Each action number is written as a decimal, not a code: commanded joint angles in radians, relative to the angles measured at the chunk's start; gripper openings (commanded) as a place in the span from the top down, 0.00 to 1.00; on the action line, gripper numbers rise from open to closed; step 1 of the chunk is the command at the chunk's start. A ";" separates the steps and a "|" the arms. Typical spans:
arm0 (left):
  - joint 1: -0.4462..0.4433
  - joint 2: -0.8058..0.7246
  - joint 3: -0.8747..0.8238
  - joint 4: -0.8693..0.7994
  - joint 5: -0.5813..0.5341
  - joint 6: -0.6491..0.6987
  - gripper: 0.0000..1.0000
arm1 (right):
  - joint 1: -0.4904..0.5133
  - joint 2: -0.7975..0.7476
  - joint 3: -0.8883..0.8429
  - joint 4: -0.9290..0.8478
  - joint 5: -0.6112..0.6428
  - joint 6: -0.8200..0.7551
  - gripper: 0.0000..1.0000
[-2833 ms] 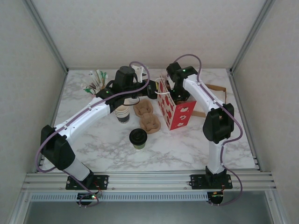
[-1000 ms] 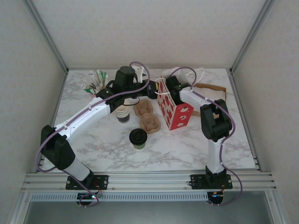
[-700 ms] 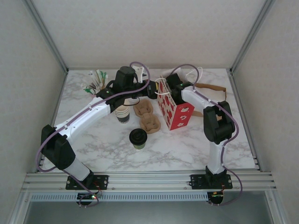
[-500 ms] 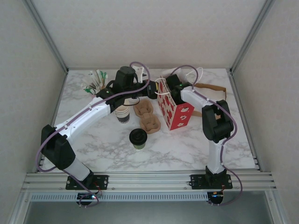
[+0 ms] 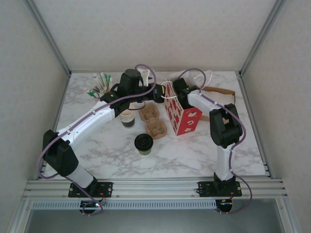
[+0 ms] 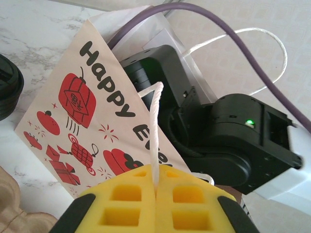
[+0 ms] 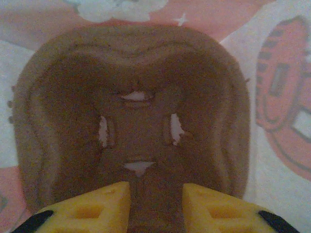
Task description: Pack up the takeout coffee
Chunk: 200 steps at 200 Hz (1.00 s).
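The takeout coffee stands lidded on the worktop, well apart from both claws and back toward the arm bases, so you have not packed it yet. What looks done is the preparation. Your left claw is pinched together on the white string handle of the red gift bag, which rises straight above its pads. Your right claw is down inside that bag with its fingers apart and nothing between them. A brown pulp carrier lies directly ahead of it, apparently on the bag's floor. By my reading, what remains is to lift the right claw out, fetch the cup, and lower it into the bag, probably into that carrier.

Room is tight around the right claw. The bag's printed wall is close on its left and the other wall close on its right, so come straight up and avoid sideways drift. The bag's mouth is narrow, and the left claw's hold on the string seems to be what keeps it open.

One spare two-cup carrier lies between the left claw and the coffee. A stack of cups stands just under the left forearm. The worktop nearer the bases, on the right claw's side, is bare and gives you the freest approach.
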 commanded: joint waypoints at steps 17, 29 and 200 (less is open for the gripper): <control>-0.001 0.005 0.018 -0.017 -0.010 0.022 1.00 | 0.001 0.004 0.027 -0.032 0.014 0.015 0.65; -0.001 0.002 0.017 -0.019 -0.012 0.022 1.00 | 0.001 0.023 0.018 -0.023 -0.001 0.021 0.65; 0.004 0.011 0.031 -0.026 -0.022 0.022 0.98 | 0.023 -0.276 0.042 -0.104 -0.007 0.056 0.59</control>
